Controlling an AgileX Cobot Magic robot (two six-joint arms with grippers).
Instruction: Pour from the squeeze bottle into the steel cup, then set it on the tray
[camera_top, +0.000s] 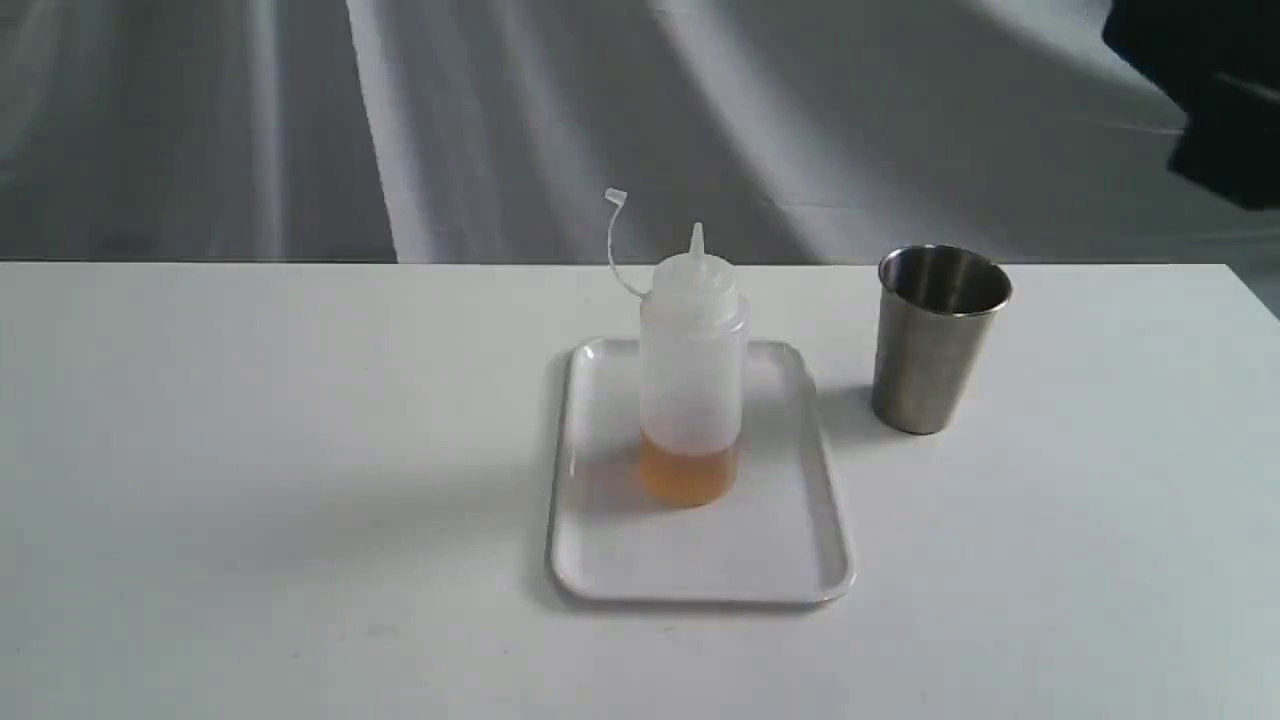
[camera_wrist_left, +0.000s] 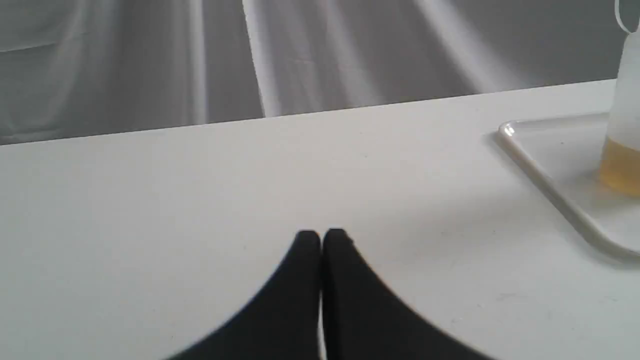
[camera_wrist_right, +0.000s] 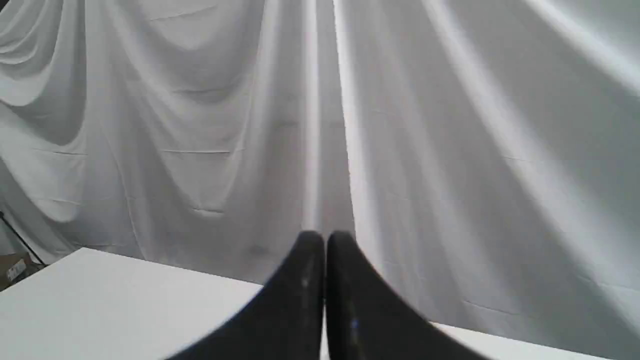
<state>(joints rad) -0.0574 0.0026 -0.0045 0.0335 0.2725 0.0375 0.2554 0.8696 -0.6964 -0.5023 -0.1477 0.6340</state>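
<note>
The squeeze bottle stands upright on the white tray, a little amber liquid at its bottom and its cap strap curling up to the left. To the right of the tray, on the table, stands the steel cup; part of its inside is visible. My left gripper is shut and empty over bare table; the left wrist view catches the tray's corner and the bottle's edge off to one side. My right gripper is shut and empty, facing the curtain. Only the right gripper's fingers appear in the exterior view, at its top right edge.
A white table carries everything, with a grey-white curtain behind its far edge. A dark part of an arm hangs at the upper right corner of the exterior view, well above the cup.
</note>
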